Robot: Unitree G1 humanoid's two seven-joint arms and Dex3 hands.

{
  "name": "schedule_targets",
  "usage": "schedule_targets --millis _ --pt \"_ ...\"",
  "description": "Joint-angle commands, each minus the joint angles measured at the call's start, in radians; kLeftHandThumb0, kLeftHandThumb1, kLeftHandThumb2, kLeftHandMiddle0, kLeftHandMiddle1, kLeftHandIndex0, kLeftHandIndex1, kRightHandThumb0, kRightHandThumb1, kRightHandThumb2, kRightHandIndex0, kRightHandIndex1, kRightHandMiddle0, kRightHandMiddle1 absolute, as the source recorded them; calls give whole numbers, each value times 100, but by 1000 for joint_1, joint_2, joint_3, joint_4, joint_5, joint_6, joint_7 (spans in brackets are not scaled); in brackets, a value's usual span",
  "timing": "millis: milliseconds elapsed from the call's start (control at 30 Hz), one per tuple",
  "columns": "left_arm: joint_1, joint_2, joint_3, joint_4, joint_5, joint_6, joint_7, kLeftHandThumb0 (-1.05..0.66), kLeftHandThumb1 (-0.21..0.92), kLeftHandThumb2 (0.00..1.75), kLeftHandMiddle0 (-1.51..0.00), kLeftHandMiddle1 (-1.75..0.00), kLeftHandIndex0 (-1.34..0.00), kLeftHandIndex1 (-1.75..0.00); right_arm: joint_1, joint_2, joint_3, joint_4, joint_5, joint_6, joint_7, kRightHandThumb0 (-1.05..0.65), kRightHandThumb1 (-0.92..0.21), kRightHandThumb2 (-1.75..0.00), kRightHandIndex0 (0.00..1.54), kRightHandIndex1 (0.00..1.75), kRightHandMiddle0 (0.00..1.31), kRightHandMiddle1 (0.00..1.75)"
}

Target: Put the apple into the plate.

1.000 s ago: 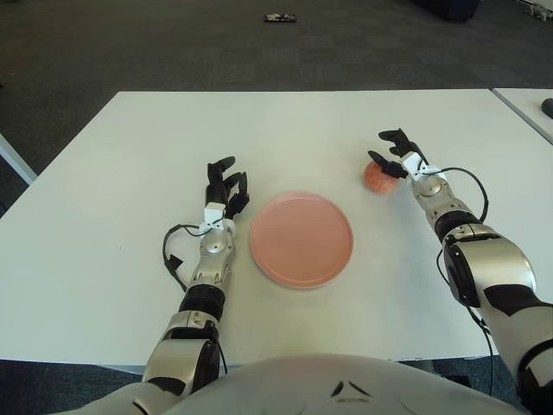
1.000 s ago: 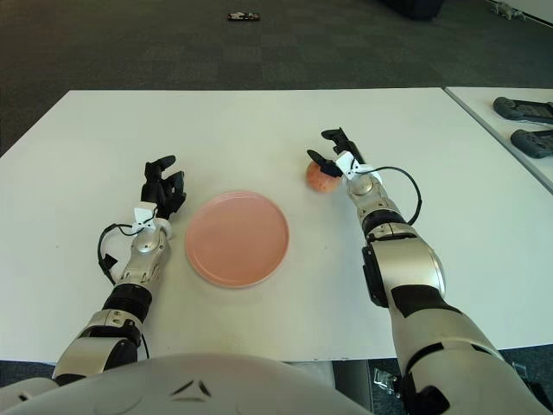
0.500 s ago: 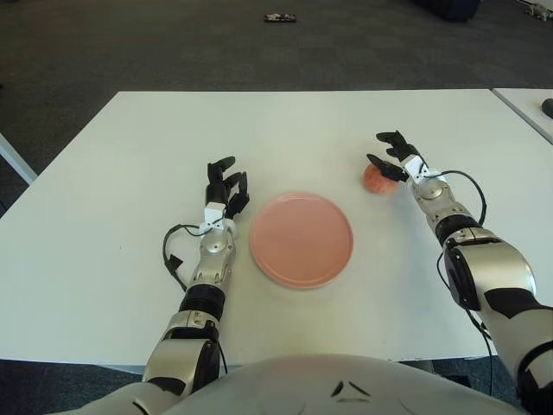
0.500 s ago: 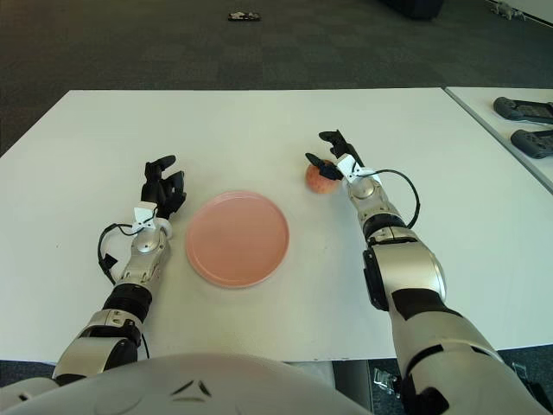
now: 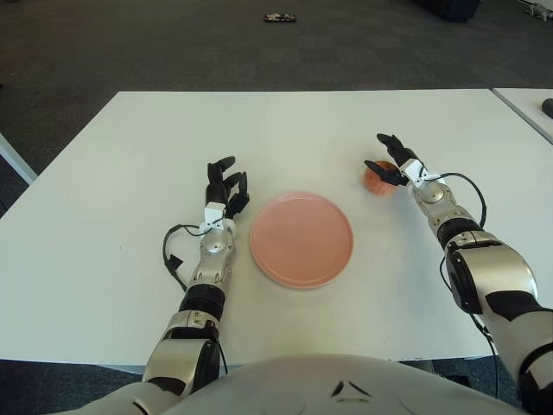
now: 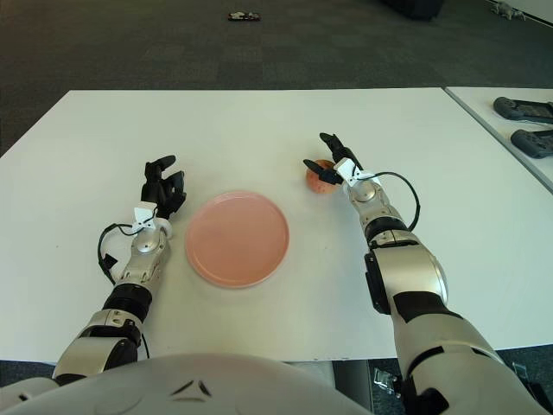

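Apple (image 5: 378, 177): one, reddish, sitting on the white table (image 5: 130, 156), to the right of the plate and apart from it, not yet lifted.

Right hand (image 5: 393, 162): at the apple, dark fingers (image 5: 386, 143) spread over its top and right side, one reaching across its front. Fingers partly open; whether they press the fruit firmly cannot be told, and no secure hold shows yet.

Left hand (image 5: 226, 188): idle, showing just left of the plate, fingers loosely curled, holding nothing.

Plate (image 5: 301, 239): one, pink, round, shallow, in the middle of the table between the two hands. Contents: none.

Handling note, step in hand: opening the right hand wider at the apple. It is round and likely to roll, so the fingers should wrap well down both sides before closing, with the thumb opposite the others. Lift straight up only once the hold is even, carry leftward clear of the plate's rim, lower to the centre and open the fingers slowly so the fruit does not roll off the shallow edge.
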Motion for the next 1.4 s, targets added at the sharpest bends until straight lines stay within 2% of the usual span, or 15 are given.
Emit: schedule_targets --millis 0,1367 --pt "30 -1 4 29 -4 42 2 -75 92 52 -31 -79 -8 -122 -2 -14 -9 -11 11 -8 -1 -105 -92 -26 0 0 0 0" --pt "37 -2 3 20 -3 43 2 -75 92 53 -31 -79 -7 -122 41 -34 9 -12 -5 -40 17 -105 -92 -25 0 0 0 0"
